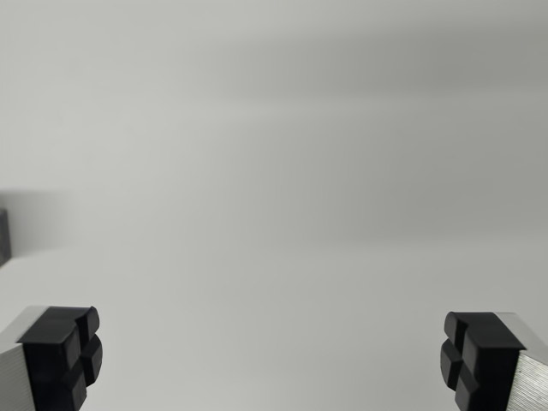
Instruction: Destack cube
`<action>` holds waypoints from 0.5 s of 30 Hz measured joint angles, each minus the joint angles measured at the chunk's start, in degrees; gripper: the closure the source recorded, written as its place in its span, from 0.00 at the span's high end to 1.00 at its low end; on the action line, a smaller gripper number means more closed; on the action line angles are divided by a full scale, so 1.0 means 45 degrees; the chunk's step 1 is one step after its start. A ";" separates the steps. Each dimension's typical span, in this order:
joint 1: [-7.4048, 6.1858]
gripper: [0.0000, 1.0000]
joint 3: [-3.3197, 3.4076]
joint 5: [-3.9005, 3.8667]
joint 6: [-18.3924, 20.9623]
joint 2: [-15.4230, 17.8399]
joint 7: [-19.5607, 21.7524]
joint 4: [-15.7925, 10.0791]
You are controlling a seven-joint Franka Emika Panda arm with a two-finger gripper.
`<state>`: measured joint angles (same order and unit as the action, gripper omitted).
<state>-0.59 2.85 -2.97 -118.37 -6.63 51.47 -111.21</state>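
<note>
My gripper [272, 360] is open, with its two black-padded fingertips [64, 353] at the bottom corners of the wrist view and nothing between them. No whole cube shows in the view. Only a plain white surface [282, 214] lies ahead and below. A small dark object [3, 235] is cut off at the wrist view's left edge; what it is cannot be told.
A soft shadow [38, 205] spreads on the white surface beside the dark object at the wrist view's left. Faint grey bands cross the background higher up.
</note>
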 joint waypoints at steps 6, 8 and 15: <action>-0.0134 1.00 -0.0079 0.0001 -0.0172 0.0038 0.0251 -0.0210; -0.0177 1.00 -0.0095 0.0001 -0.0212 0.0045 0.0315 -0.0269; -0.0362 1.00 -0.0206 0.0005 -0.0413 0.0066 0.0662 -0.0516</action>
<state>-2.22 1.92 -2.95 -120.23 -6.33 54.45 -113.53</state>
